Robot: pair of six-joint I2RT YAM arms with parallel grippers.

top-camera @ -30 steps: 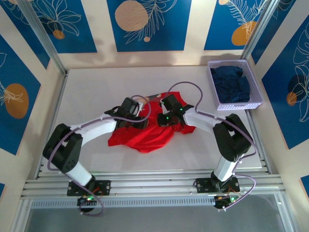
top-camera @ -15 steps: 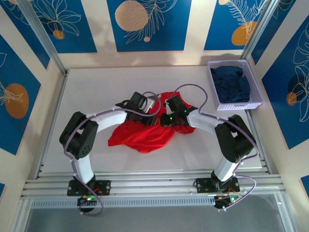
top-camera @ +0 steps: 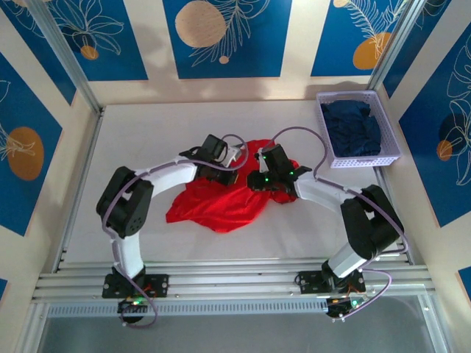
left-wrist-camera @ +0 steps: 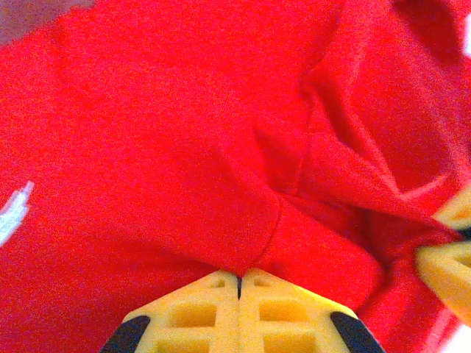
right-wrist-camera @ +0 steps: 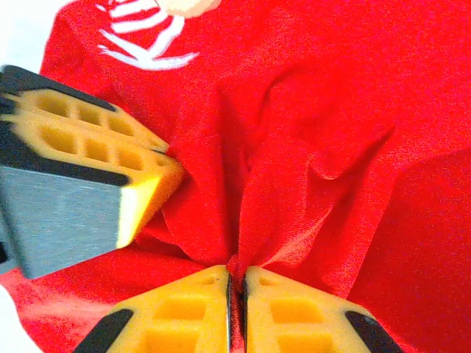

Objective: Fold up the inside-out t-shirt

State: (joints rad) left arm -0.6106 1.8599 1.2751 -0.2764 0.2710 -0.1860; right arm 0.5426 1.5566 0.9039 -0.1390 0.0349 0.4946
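Note:
The bright red t-shirt lies crumpled at the middle of the table. Both grippers meet over its middle. My left gripper is shut, and a fold of the red cloth runs down into its closed yellow tips. My right gripper is shut on a pinched ridge of the shirt, with red cloth showing between its fingertips. The left gripper's fingers sit just to the left in the right wrist view. White lettering shows at the top there.
A lavender basket holding a dark navy garment stands at the table's far right. Bare white table lies left of the shirt, and more lies in front of it. Walls enclose the table on three sides.
My left arm swung right and farther in, onto the shirt's middle, and its jaws closed. My right gripper drifted slightly right, still gripping. The shirt's middle bunched up between them.

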